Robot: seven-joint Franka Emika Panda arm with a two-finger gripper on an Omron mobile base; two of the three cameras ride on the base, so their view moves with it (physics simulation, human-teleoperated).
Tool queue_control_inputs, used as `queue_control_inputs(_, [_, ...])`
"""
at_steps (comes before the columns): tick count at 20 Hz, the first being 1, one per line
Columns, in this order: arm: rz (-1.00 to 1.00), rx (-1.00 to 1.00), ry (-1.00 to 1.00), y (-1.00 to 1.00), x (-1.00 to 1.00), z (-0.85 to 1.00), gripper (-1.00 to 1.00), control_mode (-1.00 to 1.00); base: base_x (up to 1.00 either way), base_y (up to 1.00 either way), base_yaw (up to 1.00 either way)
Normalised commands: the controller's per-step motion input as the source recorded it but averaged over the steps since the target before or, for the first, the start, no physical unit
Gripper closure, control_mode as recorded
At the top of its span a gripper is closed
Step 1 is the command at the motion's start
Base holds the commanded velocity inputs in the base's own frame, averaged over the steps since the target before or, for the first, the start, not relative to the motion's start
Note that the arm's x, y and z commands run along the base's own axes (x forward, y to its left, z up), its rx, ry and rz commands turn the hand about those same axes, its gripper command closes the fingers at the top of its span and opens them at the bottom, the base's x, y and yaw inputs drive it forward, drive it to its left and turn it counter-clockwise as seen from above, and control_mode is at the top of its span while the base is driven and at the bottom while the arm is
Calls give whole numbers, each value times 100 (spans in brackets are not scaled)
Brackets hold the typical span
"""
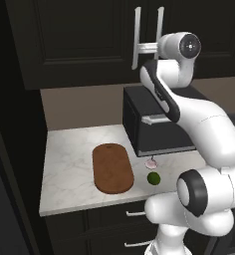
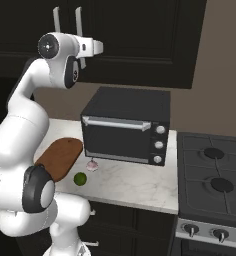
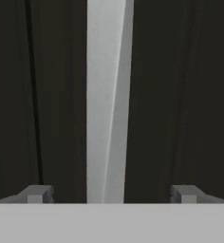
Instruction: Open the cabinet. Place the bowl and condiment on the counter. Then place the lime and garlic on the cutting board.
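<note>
We see the arm raised high, its tool (image 3: 112, 193) pushed up against the cabinet (image 1: 79, 40), whose two doors are shut. In the hand view the two fingertips (image 3: 38, 193) stand wide apart, one on each side of a long silver handle (image 3: 107, 95) that runs straight up between them; neither tip touches it, so the tool is spread wide and holds nothing. In the left base view the hand sits at the pair of handles, level with their lower part, and in the right base view the same two bars rise just above the wrist.

Below, on the surface (image 1: 69, 159), the cutting board (image 1: 112, 168) lies flat with its long side running away from us, towards the left half of the slab. The garlic (image 1: 151, 163) rests on the marble just in front of the toaster oven (image 1: 159, 119), right of the board and not touching it. The lime (image 1: 154, 178) lies a little nearer to us than the garlic, close to it but apart, and also off the board. In the right base view we see both beside the board's end, the garlic (image 2: 92, 165) by the oven's lower left corner and the lime (image 2: 80, 179) nearer the slab's front edge.

The oven is dark, with a silver bar across its door and three knobs down its right side. To its right stands a stove (image 2: 215, 185) with black burners. Drawers (image 1: 119, 219) with short handles sit under the slab.
</note>
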Motion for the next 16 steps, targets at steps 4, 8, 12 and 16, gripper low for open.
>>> queue_control_inputs(4, [0, 0, 1, 12, 5, 0, 100, -100, 0, 0, 0])
queue_control_inputs(8, [0, 0, 2, 0, 0, 0, 100, -100, 0, 0, 0])
queue_control_inputs(12, [0, 0, 2, 0, 1, -3, 100, -100, 0, 0, 0])
queue_control_inputs(16, [0, 0, 0, 1, 14, 0, 100, -100, 0, 0, 0])
